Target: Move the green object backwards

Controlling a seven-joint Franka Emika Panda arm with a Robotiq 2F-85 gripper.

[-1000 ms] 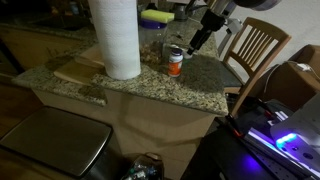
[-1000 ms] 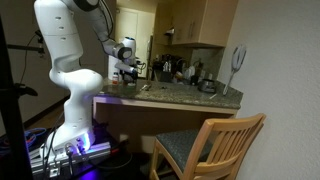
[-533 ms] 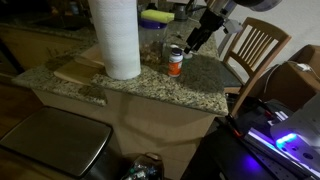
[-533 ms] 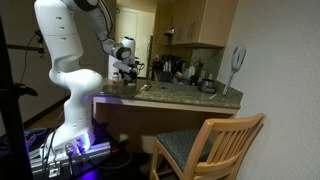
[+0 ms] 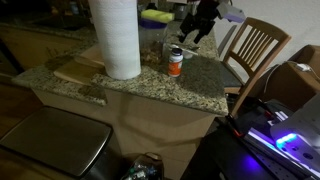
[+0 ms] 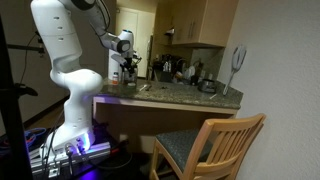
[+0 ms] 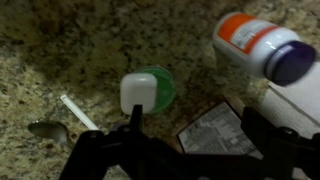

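In the wrist view the green object (image 7: 150, 92) is a small, low, pale green round thing with a white rounded patch on top. It lies on the granite counter just past my left fingertip. My gripper (image 7: 195, 135) is open and empty and hovers above the counter. A printed paper scrap (image 7: 215, 128) lies between its fingers. A white bottle (image 7: 262, 45) with an orange label and dark cap lies at the upper right. In both exterior views the gripper (image 5: 200, 25) (image 6: 127, 62) hangs above the counter, behind the white bottle (image 5: 175, 62) in the first and to its right in the second. I cannot make out the green object there.
A tall paper towel roll (image 5: 115, 38) stands on the granite counter (image 5: 78, 70). A yellow sponge block (image 5: 155, 16) lies at the back. A spoon (image 7: 48, 130) and a white stick (image 7: 77, 112) lie left of the gripper. A wooden chair (image 5: 255, 45) (image 6: 210, 140) stands by the counter's end.
My gripper has risen and moved a little back from the white bottle. The objects on the counter have not moved.
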